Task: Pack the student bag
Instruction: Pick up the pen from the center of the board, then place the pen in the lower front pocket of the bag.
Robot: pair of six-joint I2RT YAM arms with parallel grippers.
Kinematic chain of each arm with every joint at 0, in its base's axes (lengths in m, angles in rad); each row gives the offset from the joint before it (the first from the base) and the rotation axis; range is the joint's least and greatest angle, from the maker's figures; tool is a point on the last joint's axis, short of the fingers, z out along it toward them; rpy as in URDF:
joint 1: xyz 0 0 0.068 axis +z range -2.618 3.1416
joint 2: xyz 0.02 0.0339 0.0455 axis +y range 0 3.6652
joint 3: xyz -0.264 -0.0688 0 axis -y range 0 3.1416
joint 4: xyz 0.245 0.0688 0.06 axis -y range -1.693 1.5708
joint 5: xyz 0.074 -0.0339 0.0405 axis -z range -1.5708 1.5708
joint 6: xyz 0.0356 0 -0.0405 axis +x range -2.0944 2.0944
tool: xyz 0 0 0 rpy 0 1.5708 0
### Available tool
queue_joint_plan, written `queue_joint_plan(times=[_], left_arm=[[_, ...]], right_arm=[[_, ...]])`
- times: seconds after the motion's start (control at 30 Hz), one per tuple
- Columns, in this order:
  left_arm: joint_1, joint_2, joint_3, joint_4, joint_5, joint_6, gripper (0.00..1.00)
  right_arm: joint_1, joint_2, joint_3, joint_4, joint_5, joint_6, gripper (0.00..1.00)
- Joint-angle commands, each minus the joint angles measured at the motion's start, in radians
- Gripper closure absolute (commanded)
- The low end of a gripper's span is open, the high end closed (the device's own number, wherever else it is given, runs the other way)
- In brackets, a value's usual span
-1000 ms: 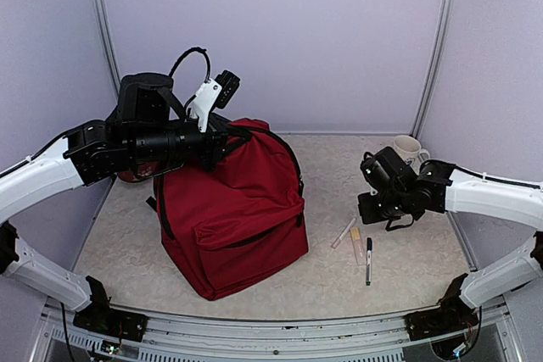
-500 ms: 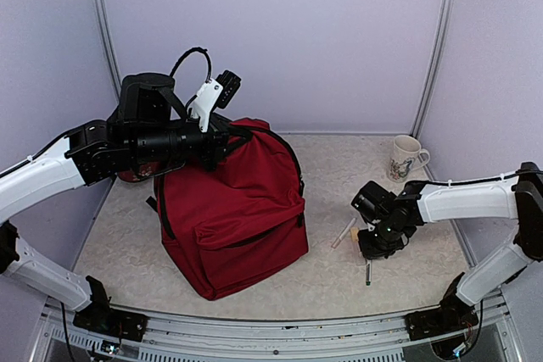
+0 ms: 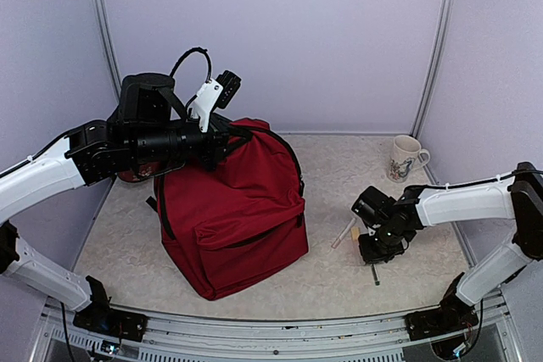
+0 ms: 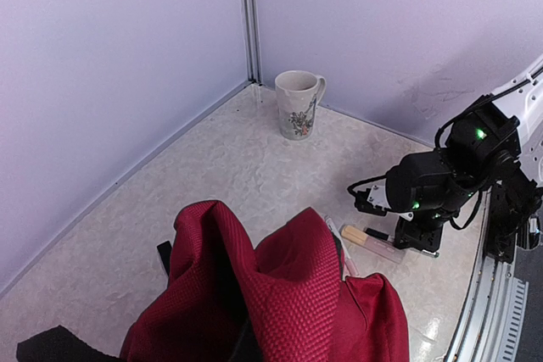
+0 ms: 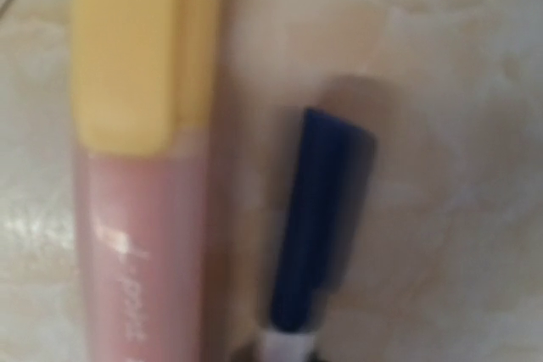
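Observation:
The student bag [image 3: 233,218], dark red with a front pocket, stands on the left half of the table. My left gripper [image 3: 227,136] is shut on the fabric at its top and holds it up. In the left wrist view the raised red fabric [image 4: 288,294] hides the fingers. My right gripper [image 3: 379,252] is down on the table, right of the bag, over a dark pen [image 3: 374,275]. The right wrist view shows that pen's blue cap [image 5: 327,226] very close, beside a pink tube with a yellow cap [image 5: 140,209]. The right fingers do not show.
A white patterned mug [image 3: 405,158] stands at the back right near the wall. A thin white pen [image 3: 344,233] lies between the bag and the right gripper. Purple walls enclose the table on three sides.
My right arm has swung forward and dropped from above the table onto the pens. The dark pen has turned a little. The left arm and bag have not moved.

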Motion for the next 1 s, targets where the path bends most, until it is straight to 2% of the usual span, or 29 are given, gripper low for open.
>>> queue_joint_plan(times=[0.0,0.17,0.3,0.4,0.53,0.7,0.83,0.97], left_arm=[[0.002,0.001,-0.003,0.021,0.005,-0.001,0.99],[0.003,-0.002,-0.003,0.02,0.004,0.0,1.0],[0.003,-0.003,-0.004,0.02,0.004,0.0,1.0],[0.003,-0.001,-0.004,0.02,0.005,0.0,1.0],[0.004,0.002,-0.005,0.02,0.006,0.0,0.99],[0.004,0.0,-0.007,0.025,0.0,0.002,1.0],[0.004,0.002,-0.01,0.025,-0.004,0.004,1.0],[0.004,0.003,-0.01,0.025,-0.007,0.006,1.0]], right_arm=[[-0.013,0.04,-0.008,-0.019,0.039,0.01,0.88],[-0.013,0.012,0.02,-0.052,0.079,0.012,0.99],[-0.013,-0.06,0.074,-0.118,0.149,0.011,1.0],[-0.011,-0.144,0.139,-0.075,0.116,-0.075,1.0],[0.006,-0.262,0.224,0.159,-0.054,-0.241,1.0],[0.12,-0.37,0.196,0.62,-0.298,-0.508,1.0],[0.213,-0.35,0.149,0.904,-0.534,-0.674,1.0],[0.302,-0.256,0.121,1.081,-0.712,-0.872,1.0]])
